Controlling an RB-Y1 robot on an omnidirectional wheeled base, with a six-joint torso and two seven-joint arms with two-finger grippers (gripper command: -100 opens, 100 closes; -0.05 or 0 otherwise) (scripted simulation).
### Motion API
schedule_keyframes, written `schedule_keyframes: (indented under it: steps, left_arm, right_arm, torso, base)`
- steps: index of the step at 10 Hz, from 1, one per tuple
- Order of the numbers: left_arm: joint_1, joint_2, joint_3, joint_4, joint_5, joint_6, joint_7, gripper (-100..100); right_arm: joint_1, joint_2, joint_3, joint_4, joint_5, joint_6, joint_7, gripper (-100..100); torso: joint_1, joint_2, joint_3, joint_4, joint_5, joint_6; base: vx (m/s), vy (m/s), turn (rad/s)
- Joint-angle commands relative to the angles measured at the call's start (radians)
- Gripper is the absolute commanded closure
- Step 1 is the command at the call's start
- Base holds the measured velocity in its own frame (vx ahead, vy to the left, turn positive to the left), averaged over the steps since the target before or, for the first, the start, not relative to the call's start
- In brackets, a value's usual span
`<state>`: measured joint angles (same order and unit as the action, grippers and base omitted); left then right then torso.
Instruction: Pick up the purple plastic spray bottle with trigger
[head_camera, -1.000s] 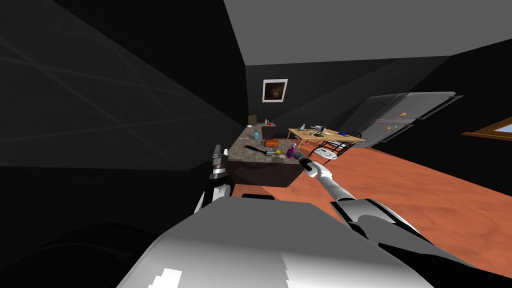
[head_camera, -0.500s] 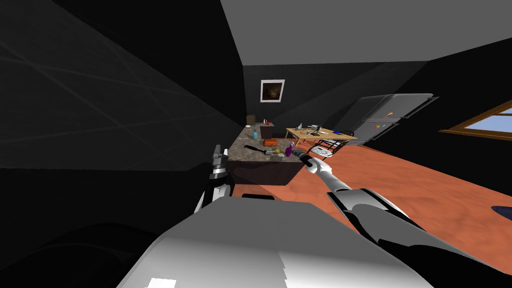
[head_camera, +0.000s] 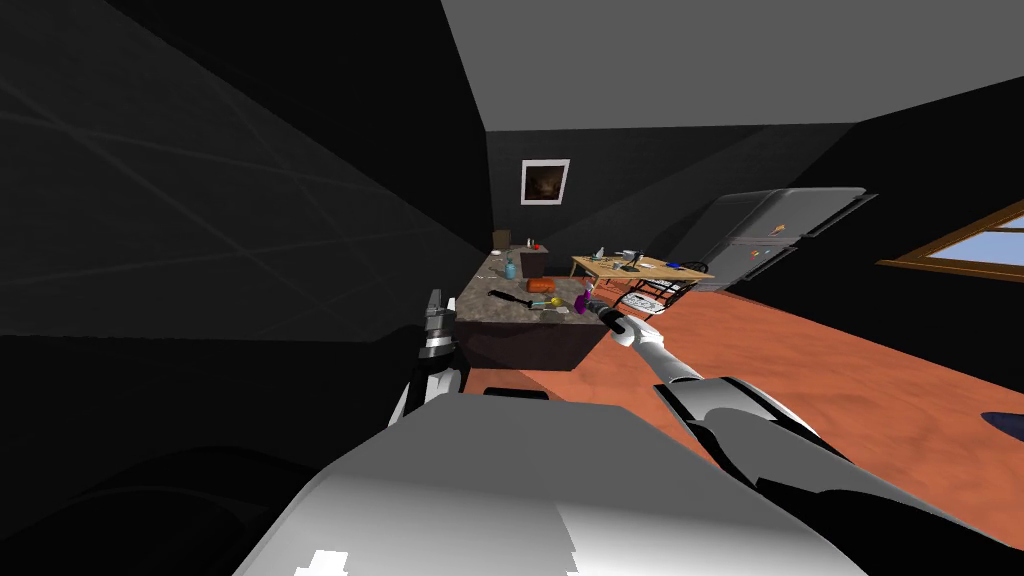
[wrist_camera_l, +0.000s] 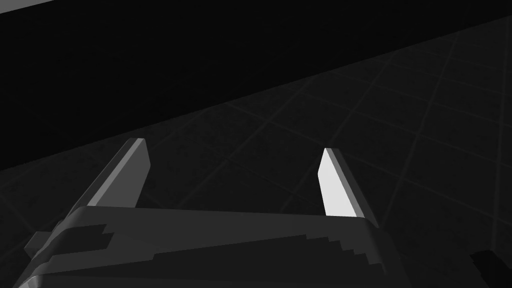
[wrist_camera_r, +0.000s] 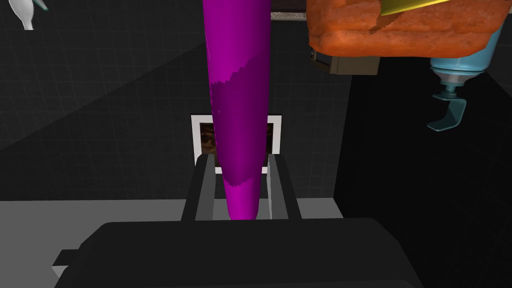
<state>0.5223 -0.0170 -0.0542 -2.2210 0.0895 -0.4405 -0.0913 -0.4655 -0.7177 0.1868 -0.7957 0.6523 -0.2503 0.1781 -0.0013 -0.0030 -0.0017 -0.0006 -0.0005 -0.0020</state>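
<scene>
Dark walls (head_camera: 250, 200), orange floor (head_camera: 800, 360); near, stone-topped counter (head_camera: 482, 307); far, wooden table (head_camera: 640, 266), grey fridge (head_camera: 770, 235), framed picture (head_camera: 545, 181); window (head_camera: 975, 245) at right.

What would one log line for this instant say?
right gripper: shut on purple bottle | place: near counter edge | lifted: cannot tell | left gripper: open, empty

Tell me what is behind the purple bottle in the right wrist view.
A white-framed picture; the purple bottle, gripped by the right hand, covers its middle, so only its side edges show.

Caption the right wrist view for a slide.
The right tool shut on the purple spray bottle, with an orange object and a blue bottle beyond.
</scene>
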Motion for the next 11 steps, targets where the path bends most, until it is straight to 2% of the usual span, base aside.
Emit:
schedule_keyframes:
  steps: [1, 2, 4, 5, 6, 8, 10, 11]
  left_arm:
    - [0.0, 0.0, 0.0, 0.0, 0.0, 0.0, 0.0, 0]
    - [0.0, 0.0, 0.0, 0.0, 0.0, 0.0, 0.0, 0]
    - [0.0, 0.0, 0.0, 0.0, 0.0, 0.0, 0.0, 0]
    - [0.0, 0.0, 0.0, 0.0, 0.0, 0.0, 0.0, 0]
    - [0.0, 0.0, 0.0, 0.0, 0.0, 0.0, 0.0, 0]
    - [0.0, 0.0, 0.0, 0.0, 0.0, 0.0, 0.0, 0]
    - [0.0, 0.0, 0.0, 0.0, 0.0, 0.0, 0.0, 0]
    - [0.0, 0.0, 0.0, 0.0, 0.0, 0.0, 0.0, 0]
  right_arm:
    - [0.0, 0.0, 0.0, 0.0, 0.0, 0.0, 0.0, 0]
    - [0.05, 0.026, -0.031, -0.05, -0.02, 0.05, 0.03, 100]
    - [0.116, 0.026, -0.031, -0.122, -0.02, 0.055, 0.03, 100]
    - [0.145, 0.057, -0.069, -0.157, -0.039, 0.099, 0.068, 100]
    - [0.169, 0.057, -0.069, -0.17, -0.039, 0.099, 0.068, 100]
    - [0.213, 0.057, -0.069, -0.212, -0.039, 0.099, 0.068, 100]
    - [0.24, 0.057, -0.069, -0.256, -0.039, 0.099, 0.068, 100]
    - [0.275, 0.087, -0.107, -0.28, -0.059, 0.139, 0.106, 100]
  torso:
    - [0.0, 0.0, 0.0, 0.0, 0.0, 0.0]
    - [0.0, 0.0, 0.0, 0.0, 0.0, 0.0]
    - [-0.004, -0.007, -0.005, -0.004, -0.003, -0.004]
    - [-0.004, -0.007, -0.007, -0.006, -0.005, -0.002]
    - [-0.004, -0.011, -0.01, -0.009, -0.007, -0.007]
    - [-0.006, -0.015, -0.015, -0.014, -0.011, -0.005]
    - [-0.006, -0.012, -0.016, -0.02, -0.015, -0.003]
    - [-0.006, -0.012, -0.017, -0.022, -0.017, -0.003]
  base:
    - [0.0, 0.0, 0.0]
    - [0.066, -0.051, 0.179]
    - [0.048, -0.064, 0.092]
    - [0.058, -0.05, 0.217]
    - [0.059, -0.053, 0.119]
    - [0.022, -0.018, 0.002]
    - [-0.001, 0.002, -0.015]
    - [0.035, -0.054, 0.171]
